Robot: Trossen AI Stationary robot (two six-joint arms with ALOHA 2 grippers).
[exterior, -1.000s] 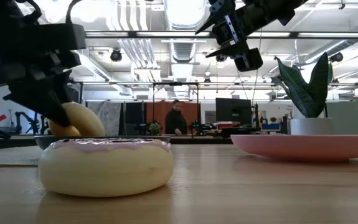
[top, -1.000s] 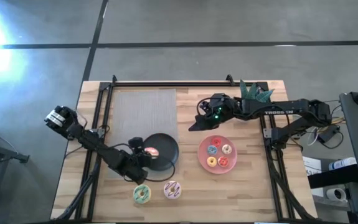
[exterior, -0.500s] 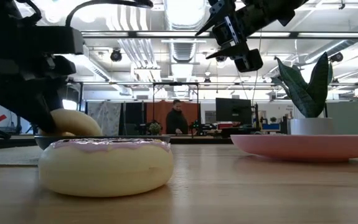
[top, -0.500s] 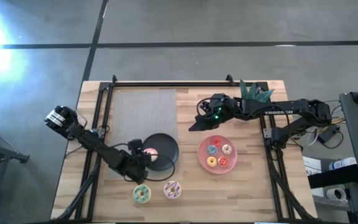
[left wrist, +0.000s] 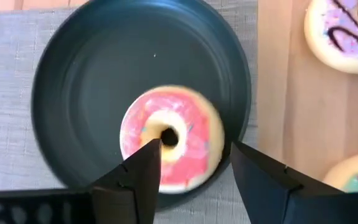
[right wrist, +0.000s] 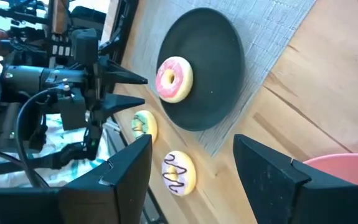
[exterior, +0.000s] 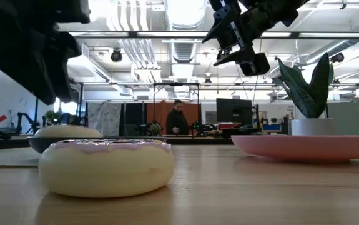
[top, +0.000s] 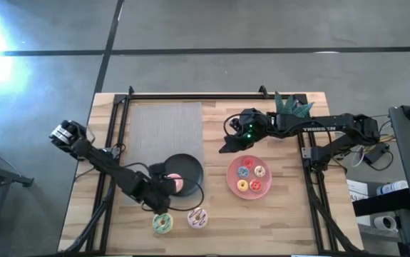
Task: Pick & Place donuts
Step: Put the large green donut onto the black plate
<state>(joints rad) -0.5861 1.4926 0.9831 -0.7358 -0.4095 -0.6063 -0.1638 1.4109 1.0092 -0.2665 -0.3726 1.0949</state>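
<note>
A pink-frosted donut (left wrist: 171,138) lies flat in the black plate (left wrist: 91,81), also seen as the pink-frosted donut (top: 177,184). My left gripper (left wrist: 194,152) hangs open above it, one finger on either side, touching nothing. A green donut (top: 162,223) and a white donut with dark streaks (top: 197,218) lie on the wood near the front edge. Several tiny donuts (top: 250,178) sit in the pink plate (top: 234,165). My right gripper (top: 224,147) hovers open, high above the table, just beyond the pink plate's far left side.
The black plate rests on the near right corner of a grey mat (top: 165,128). A potted plant (top: 290,106) stands at the far right. Black rails (top: 115,143) run along the table's left and far sides. A person (exterior: 177,120) stands far off in the room.
My left gripper has opened and let go of the pink-frosted donut, then risen clear of it. The donut, held tilted above the black plate a second ago, now lies flat in the plate.
</note>
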